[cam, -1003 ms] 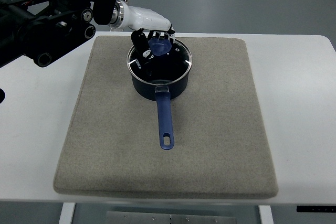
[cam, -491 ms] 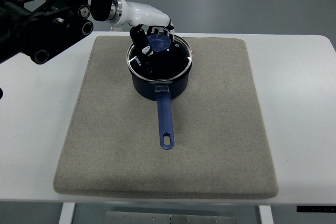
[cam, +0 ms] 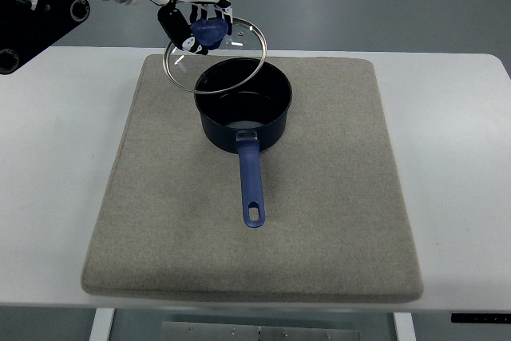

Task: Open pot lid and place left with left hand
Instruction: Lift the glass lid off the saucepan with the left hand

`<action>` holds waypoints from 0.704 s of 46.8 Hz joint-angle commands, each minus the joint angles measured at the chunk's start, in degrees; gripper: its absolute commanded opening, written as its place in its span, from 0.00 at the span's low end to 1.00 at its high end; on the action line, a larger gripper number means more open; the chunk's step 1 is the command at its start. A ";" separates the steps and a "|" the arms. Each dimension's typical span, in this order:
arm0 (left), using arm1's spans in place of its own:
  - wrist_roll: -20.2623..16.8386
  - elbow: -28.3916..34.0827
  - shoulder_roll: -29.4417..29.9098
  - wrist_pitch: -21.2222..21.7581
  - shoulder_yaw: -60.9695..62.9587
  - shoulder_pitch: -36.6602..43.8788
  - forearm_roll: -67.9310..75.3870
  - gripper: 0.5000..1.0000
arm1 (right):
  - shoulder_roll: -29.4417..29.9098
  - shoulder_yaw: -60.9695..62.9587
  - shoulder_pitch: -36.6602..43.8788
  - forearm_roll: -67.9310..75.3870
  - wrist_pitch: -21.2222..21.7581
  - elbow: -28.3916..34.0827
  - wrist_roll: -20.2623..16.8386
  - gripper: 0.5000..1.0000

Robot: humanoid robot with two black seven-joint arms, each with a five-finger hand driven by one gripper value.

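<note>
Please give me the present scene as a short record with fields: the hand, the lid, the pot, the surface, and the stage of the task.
hand: left hand, fingers closed on the lid's blue knob
lid: glass lid, lifted off, held up and to the left of the pot
pot: dark blue pot, uncovered, handle pointing toward the camera
surface: grey mat on a white table
right hand: not visible
stage: lid off, not yet put down

- 1 camera only, top view, high on the robot's own side, looking steeply down.
- It takes in the whole grey mat [cam: 319, 197] on the white bench [cam: 455, 165], floor showing beyond the far edge.
</note>
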 commanded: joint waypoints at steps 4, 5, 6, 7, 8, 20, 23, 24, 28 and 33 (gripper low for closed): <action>-0.17 -0.44 4.51 -0.10 0.62 0.96 0.05 0.00 | 0.00 0.00 0.01 0.00 0.00 0.00 0.00 0.83; -0.17 -0.44 5.12 -0.10 0.70 1.05 0.05 0.00 | 0.00 0.00 0.01 0.00 0.00 0.00 0.00 0.83; -0.26 -0.44 5.74 -0.10 0.70 1.05 -0.04 0.00 | 0.00 0.00 0.01 0.00 0.00 0.00 0.00 0.83; -0.26 -0.44 6.27 -0.10 0.70 1.14 -0.04 0.00 | 0.00 0.00 0.01 0.00 0.00 0.00 0.00 0.83; -0.26 -0.44 6.79 -0.10 0.70 1.14 -0.04 0.00 | 0.00 0.00 0.01 0.00 0.00 0.00 0.00 0.83; -0.34 -0.36 11.28 -0.02 1.14 3.25 0.23 0.00 | 0.00 0.00 0.01 0.00 0.00 0.00 0.00 0.83; -0.34 -0.18 11.81 -0.02 1.23 4.56 0.49 0.00 | 0.00 0.00 0.01 0.00 0.00 0.00 0.00 0.83; -0.26 0.00 11.81 0.16 1.23 5.09 0.58 0.00 | 0.00 0.00 0.01 0.00 0.00 0.00 0.00 0.83; -0.26 0.17 11.81 0.60 1.23 6.76 0.67 0.00 | 0.00 0.00 0.01 0.00 0.00 0.00 0.00 0.83; -0.26 0.26 11.63 0.69 1.23 8.00 0.84 0.00 | 0.00 0.00 0.01 0.00 0.00 0.00 0.00 0.83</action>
